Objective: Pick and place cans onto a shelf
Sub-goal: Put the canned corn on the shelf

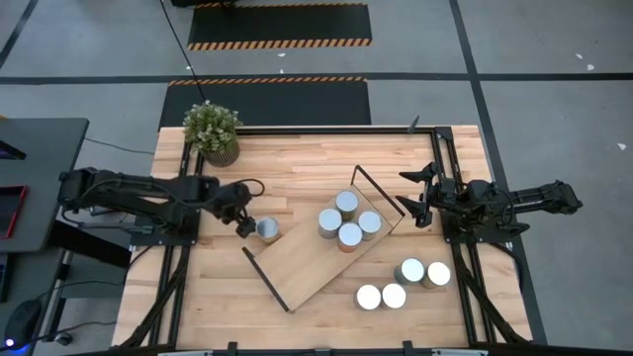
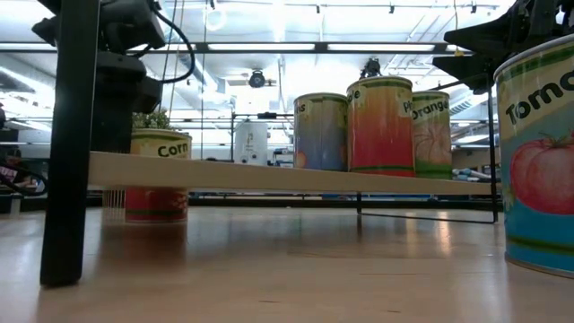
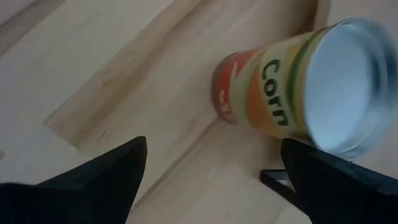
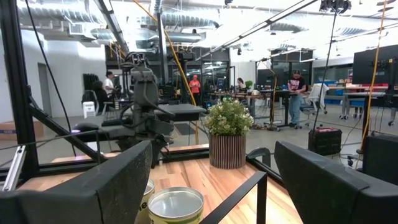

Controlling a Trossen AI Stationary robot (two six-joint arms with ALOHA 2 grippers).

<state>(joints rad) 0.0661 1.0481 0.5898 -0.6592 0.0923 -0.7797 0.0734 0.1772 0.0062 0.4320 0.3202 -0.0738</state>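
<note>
A can labelled Corn [image 1: 267, 229] stands upright on the table beside the left end of the light-wood shelf [image 1: 307, 259]; it also shows in the left wrist view [image 3: 280, 93] and in the low view [image 2: 160, 148], behind the board. My left gripper [image 1: 244, 223] is open just left of it, its fingers [image 3: 112, 168] wide apart and clear of the can. Several cans [image 1: 348, 220] stand on the shelf's right half. My right gripper [image 1: 407, 191] is open and empty above the shelf's right end, and a can top [image 4: 176, 205] shows below it.
Several more cans [image 1: 404, 284] stand on the table at the near right, one looming close in the low view [image 2: 538, 152]. A potted plant [image 1: 213, 129] stands at the far left corner. Thin black wire frames [image 1: 376, 183] rise at the shelf's ends. People stand in the room beyond [image 4: 297, 93].
</note>
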